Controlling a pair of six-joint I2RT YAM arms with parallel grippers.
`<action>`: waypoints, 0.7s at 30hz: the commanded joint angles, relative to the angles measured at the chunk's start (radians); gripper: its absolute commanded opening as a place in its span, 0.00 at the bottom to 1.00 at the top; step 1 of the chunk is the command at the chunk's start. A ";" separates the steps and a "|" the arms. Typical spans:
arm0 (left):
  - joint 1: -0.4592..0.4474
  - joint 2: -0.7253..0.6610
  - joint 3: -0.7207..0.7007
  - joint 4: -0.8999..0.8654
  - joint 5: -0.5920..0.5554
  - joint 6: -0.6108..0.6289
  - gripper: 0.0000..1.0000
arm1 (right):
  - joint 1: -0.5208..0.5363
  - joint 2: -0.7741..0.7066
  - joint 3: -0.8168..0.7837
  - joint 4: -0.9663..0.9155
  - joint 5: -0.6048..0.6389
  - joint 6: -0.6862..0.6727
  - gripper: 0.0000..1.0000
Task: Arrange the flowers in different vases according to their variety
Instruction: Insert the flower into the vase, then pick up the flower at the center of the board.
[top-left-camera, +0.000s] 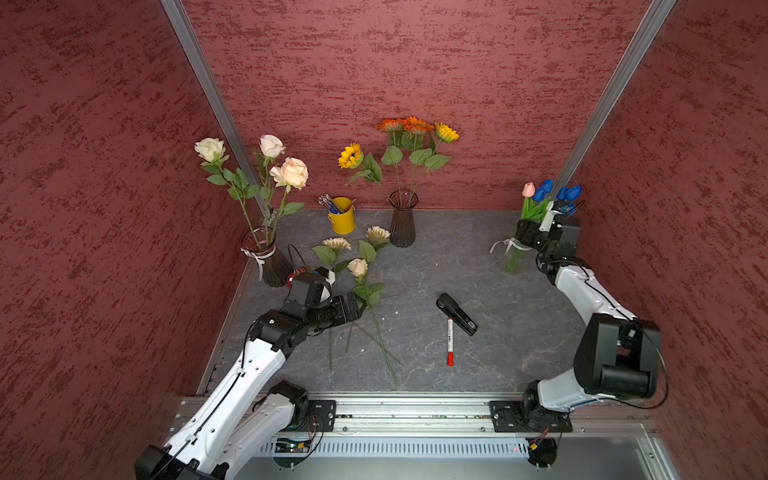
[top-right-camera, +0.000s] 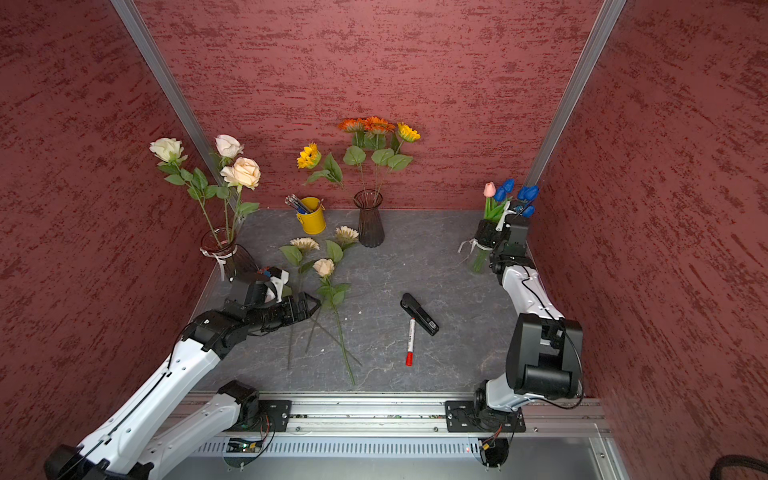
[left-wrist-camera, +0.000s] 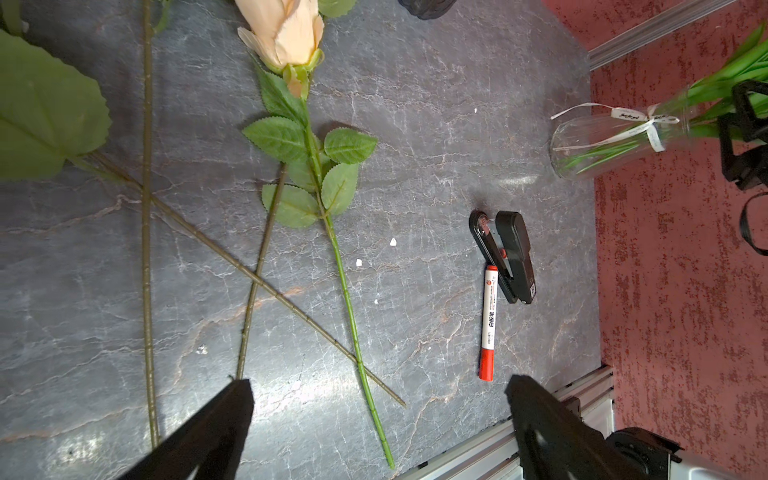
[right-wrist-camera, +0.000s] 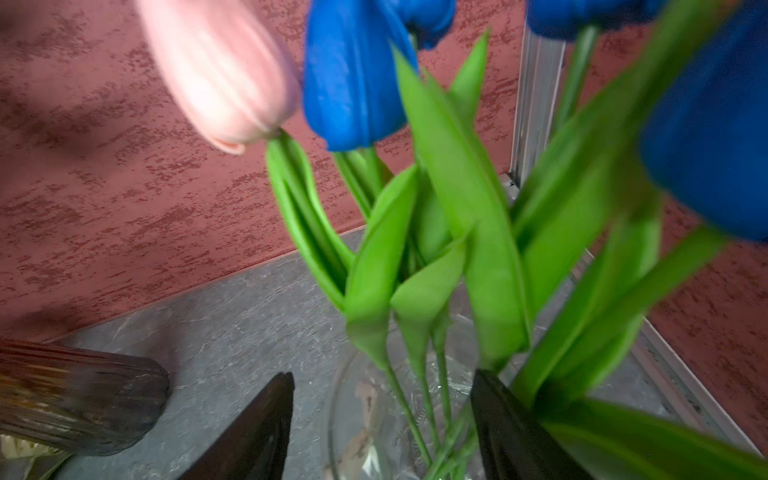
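Tulips (top-left-camera: 544, 193) fill the right vase (top-left-camera: 513, 264); right gripper (right-wrist-camera: 382, 374) released. A rose (top-left-camera: 358, 267) and two sunflowers (top-left-camera: 336, 244) await the open left gripper (left-wrist-camera: 379, 378)

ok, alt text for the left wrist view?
The open left end effector hovers over a dark marbled table where a peach rose lies flat, its green stem crossing darker loose stems. Nearby lie a red marker and a black stapler, with a clear ribboned vase of green stems by the red wall.
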 joint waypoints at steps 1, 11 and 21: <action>0.026 0.004 -0.011 0.009 0.015 -0.038 1.00 | 0.034 -0.086 0.048 -0.130 0.004 0.005 0.75; 0.153 0.116 0.031 -0.114 0.031 -0.054 0.96 | 0.207 -0.269 0.009 -0.304 0.056 -0.009 0.77; 0.176 0.338 0.071 -0.197 -0.085 -0.001 0.79 | 0.366 -0.314 -0.037 -0.351 0.034 0.033 0.77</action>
